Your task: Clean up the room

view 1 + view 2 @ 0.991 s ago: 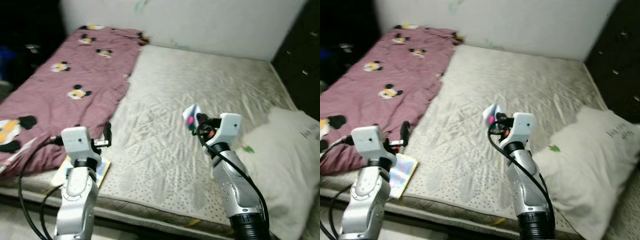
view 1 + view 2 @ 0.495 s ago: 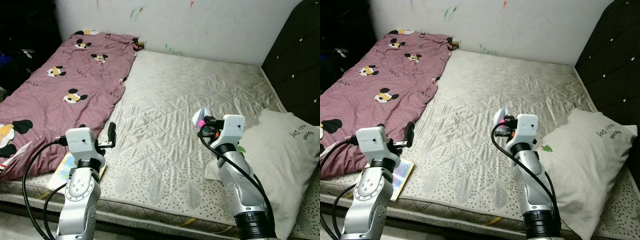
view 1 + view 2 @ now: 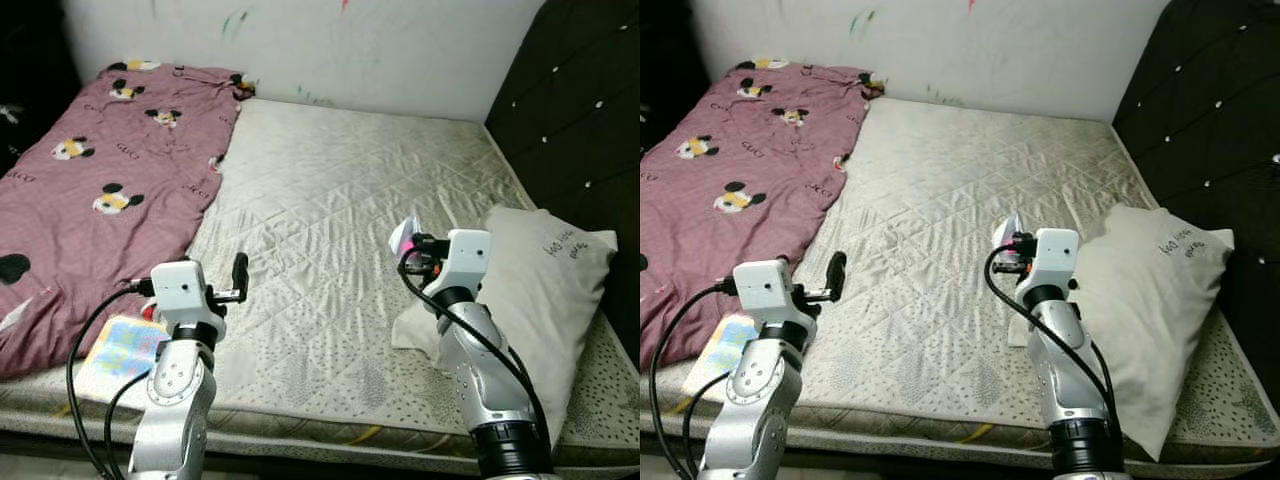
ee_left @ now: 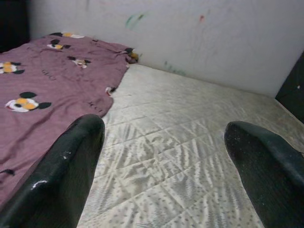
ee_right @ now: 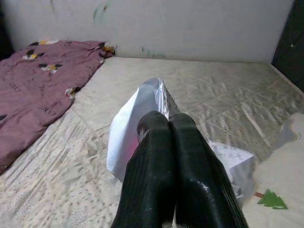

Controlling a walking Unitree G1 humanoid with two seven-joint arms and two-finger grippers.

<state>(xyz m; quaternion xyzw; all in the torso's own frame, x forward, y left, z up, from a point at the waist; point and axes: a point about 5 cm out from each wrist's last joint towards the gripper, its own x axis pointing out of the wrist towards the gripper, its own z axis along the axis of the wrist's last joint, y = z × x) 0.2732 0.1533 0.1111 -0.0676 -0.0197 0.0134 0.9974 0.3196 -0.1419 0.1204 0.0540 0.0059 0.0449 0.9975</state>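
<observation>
While I watch over the mattress, my right gripper is pinching a silvery wrapper, held up just at nine o'clock of the pillow. My left gripper hangs spread wide, the maroon blanket at its ten o'clock.

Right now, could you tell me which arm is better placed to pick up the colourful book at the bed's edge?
Left. The left claw is open and empty, close to the book. The right claw is shut on a wrapper, on the far side.
</observation>
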